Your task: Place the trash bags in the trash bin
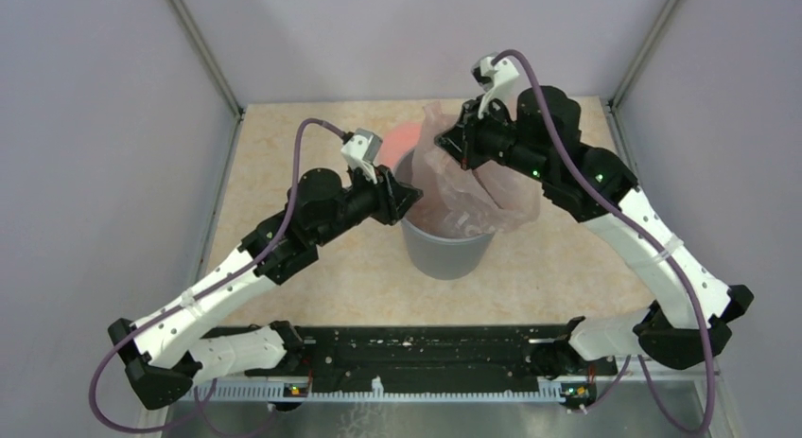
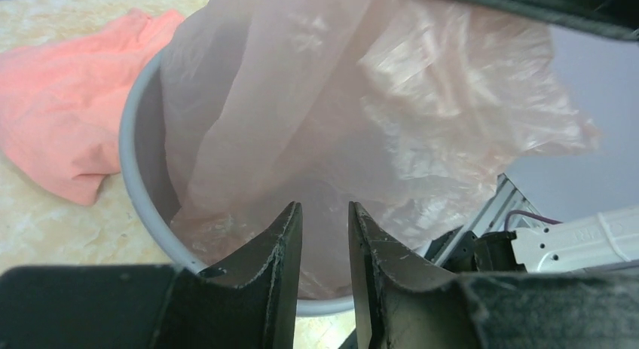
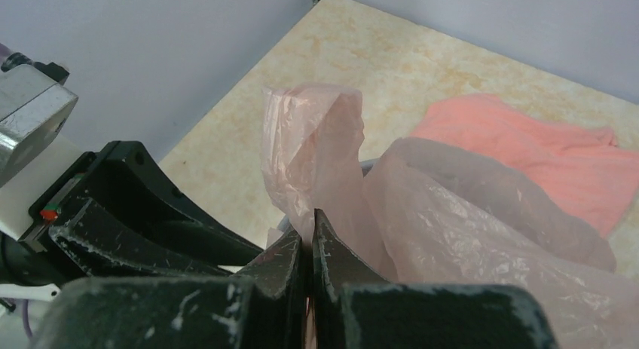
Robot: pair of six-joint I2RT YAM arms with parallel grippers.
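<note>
My left gripper (image 2: 325,207) stands slightly parted, holding nothing, at the near rim of the smooth grey round trash bin (image 2: 129,157). My right gripper (image 3: 307,225) pinches the thin, crinkly, see-through pink trash bag (image 2: 362,100), which is partly inside the bin and billows over its rim. Beyond, an opaque salmon sheet (image 2: 60,115) lies crumpled on the marbled beige table (image 2: 45,17).

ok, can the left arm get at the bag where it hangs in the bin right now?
Probably yes. The left gripper sits at the trash bin rim, jaws slightly apart, with the trash bag film right ahead and nothing between them. The right gripper pinches the bag's top.
</note>
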